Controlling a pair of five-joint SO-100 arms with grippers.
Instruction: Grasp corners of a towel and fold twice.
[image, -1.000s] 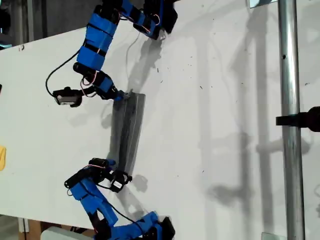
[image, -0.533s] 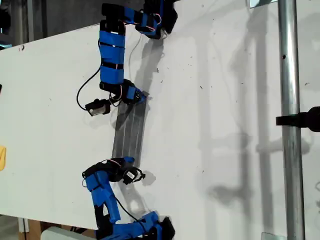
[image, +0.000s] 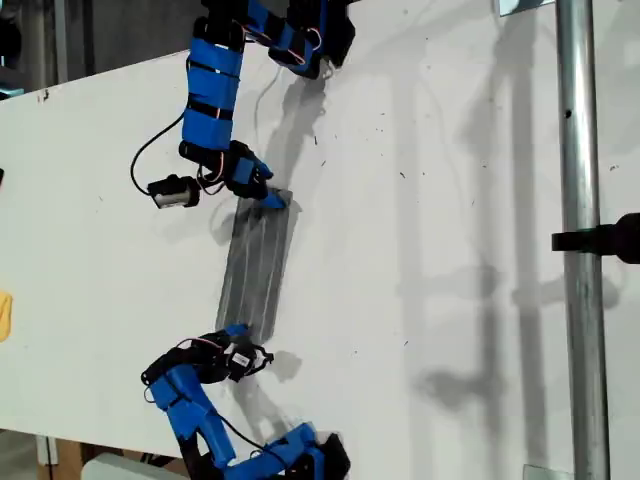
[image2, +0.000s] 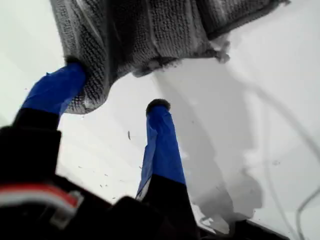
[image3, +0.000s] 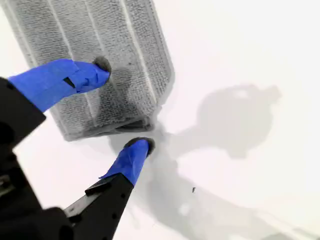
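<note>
The towel (image: 255, 265) lies on the white table (image: 430, 200) as a narrow grey striped strip, folded lengthwise. My first gripper (image: 268, 198) is open at the strip's end nearer the exterior view's top. In the first wrist view one fingertip (image2: 75, 70) touches the towel (image2: 150, 30) beside a frayed corner (image2: 220, 52), while the other is off the cloth. My second gripper (image: 248, 342) is open at the opposite end. In the second wrist view its fingers straddle the layered end of the towel (image3: 100, 60), with one fingertip (image3: 102, 65) above the fabric.
A metal pole (image: 578, 150) with a black clamp (image: 605, 240) runs down the exterior view's right. A yellow object (image: 5, 315) sits at that view's left edge. The table's edges run across the exterior view's upper left and lower left corners. A thin white cable (image: 262, 95) trails by the first arm.
Both arms swung toward the exterior view's right with the towel, then back to its left. The strip now lies flatter and wider on the table.
</note>
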